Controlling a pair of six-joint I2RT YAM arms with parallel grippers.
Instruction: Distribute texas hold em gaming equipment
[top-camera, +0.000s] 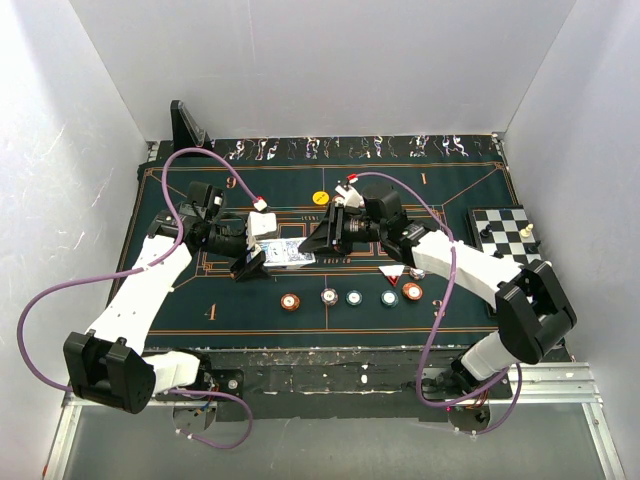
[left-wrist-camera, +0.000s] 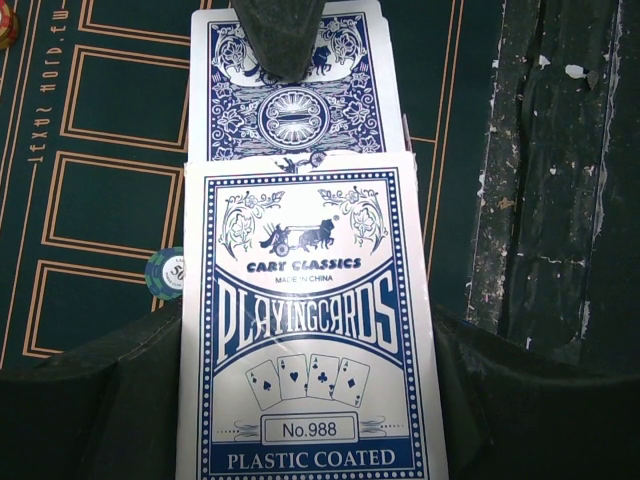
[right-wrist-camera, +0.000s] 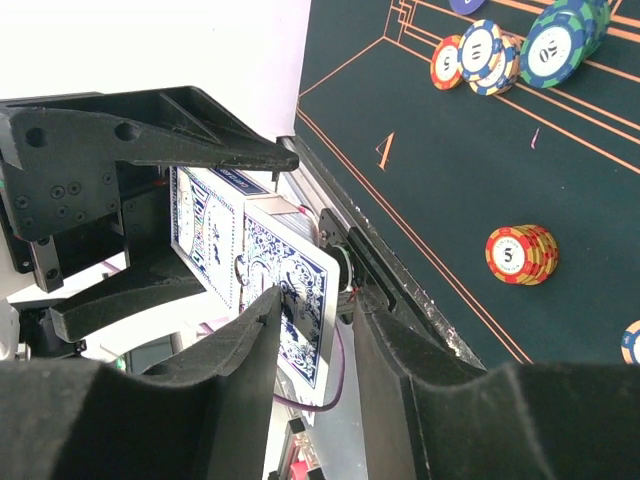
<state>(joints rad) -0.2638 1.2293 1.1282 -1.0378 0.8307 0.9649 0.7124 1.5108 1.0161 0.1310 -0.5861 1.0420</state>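
Observation:
My left gripper (top-camera: 258, 258) (left-wrist-camera: 310, 400) is shut on a blue-and-white playing card box (left-wrist-camera: 310, 330) (top-camera: 287, 255), held above the green felt. Blue-backed cards (left-wrist-camera: 290, 100) stick out of its far end. My right gripper (top-camera: 318, 240) (right-wrist-camera: 315, 310) meets them from the right, jaws apart. One card (right-wrist-camera: 300, 290) lies in the gap against the left finger. A row of chips lies near the front edge: orange (top-camera: 290, 300), white-pink (top-camera: 328, 296), teal (top-camera: 353, 297), another teal (top-camera: 389, 297) and red (top-camera: 412, 291). A yellow chip (top-camera: 320, 198) lies further back.
A chessboard (top-camera: 505, 232) with pieces sits at the right edge of the felt table (top-camera: 440, 200). A black wedge stand (top-camera: 187, 125) is at the back left corner. A red triangle marker (top-camera: 392, 272) lies by the chips. White walls enclose the table.

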